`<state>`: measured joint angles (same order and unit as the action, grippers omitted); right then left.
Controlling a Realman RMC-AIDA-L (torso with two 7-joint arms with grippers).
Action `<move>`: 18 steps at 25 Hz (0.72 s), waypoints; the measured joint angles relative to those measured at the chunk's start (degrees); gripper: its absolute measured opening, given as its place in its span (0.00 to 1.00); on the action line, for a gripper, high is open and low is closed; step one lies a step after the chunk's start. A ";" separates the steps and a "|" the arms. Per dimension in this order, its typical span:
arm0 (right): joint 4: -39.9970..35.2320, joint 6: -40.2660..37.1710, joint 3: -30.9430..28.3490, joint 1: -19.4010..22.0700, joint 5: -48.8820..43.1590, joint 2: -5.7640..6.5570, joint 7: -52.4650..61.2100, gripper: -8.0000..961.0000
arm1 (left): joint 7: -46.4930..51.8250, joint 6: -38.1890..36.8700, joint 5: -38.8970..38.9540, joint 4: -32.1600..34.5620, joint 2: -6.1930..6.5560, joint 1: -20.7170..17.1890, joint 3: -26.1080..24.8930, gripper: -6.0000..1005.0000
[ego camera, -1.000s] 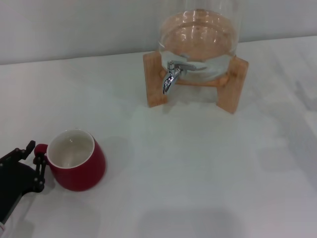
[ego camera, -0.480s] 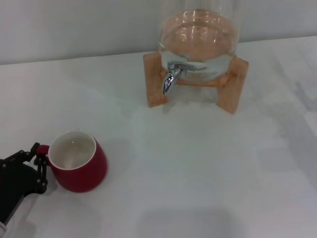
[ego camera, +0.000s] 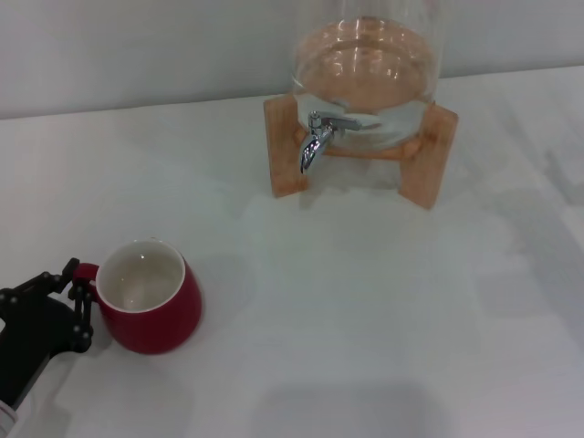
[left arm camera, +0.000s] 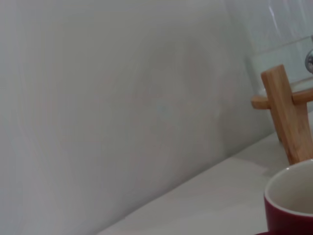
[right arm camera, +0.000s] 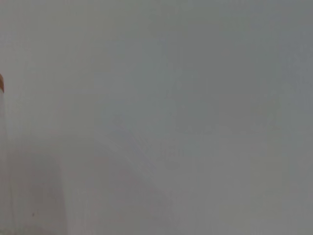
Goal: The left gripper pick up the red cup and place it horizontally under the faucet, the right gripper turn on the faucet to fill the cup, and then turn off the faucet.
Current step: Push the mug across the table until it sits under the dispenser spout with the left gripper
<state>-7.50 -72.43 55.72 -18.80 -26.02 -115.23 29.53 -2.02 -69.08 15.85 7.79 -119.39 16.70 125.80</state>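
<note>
Red cup [ego camera: 148, 297] upright at seven o'clock on white table [ego camera: 365, 301], white inside empty. Glass jar [ego camera: 367, 64] on wooden stand [ego camera: 427, 155] at twelve, faucet [ego camera: 317, 139] in front. Left gripper [ego camera: 75, 294] clamped on cup's handle. Cup nudged slightly rightward since earlier.

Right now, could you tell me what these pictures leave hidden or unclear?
- The right gripper: in no view; the right wrist view shows only blank wall.
- The faucet: cut off by the left wrist view's edge.
- The glass dispenser's top: cropped in the head view.
</note>
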 joint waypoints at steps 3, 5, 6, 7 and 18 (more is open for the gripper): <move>0.02 -0.22 0.00 0.00 0.00 0.00 0.00 0.90 | 0.25 0.02 0.01 0.04 0.08 0.68 -0.02 0.09; 0.03 -0.51 0.00 -0.01 0.00 0.00 0.00 0.90 | 0.35 0.04 0.10 0.05 0.11 1.23 -0.11 0.09; 0.03 -0.59 0.00 -0.02 0.00 0.00 0.00 0.90 | 0.45 0.12 0.21 0.05 0.11 1.53 -0.18 0.09; 0.03 -0.63 0.00 -0.05 0.00 0.00 0.01 0.90 | 0.60 0.18 0.27 0.04 0.12 1.82 -0.21 0.09; -0.15 -0.70 0.05 -0.31 -0.18 0.00 1.17 0.90 | 3.53 0.84 0.32 -0.43 0.25 5.30 -0.14 0.09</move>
<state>-7.64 -73.13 55.77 -19.12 -26.20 -115.22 30.69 1.51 -68.25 16.17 7.36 -119.14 22.00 125.66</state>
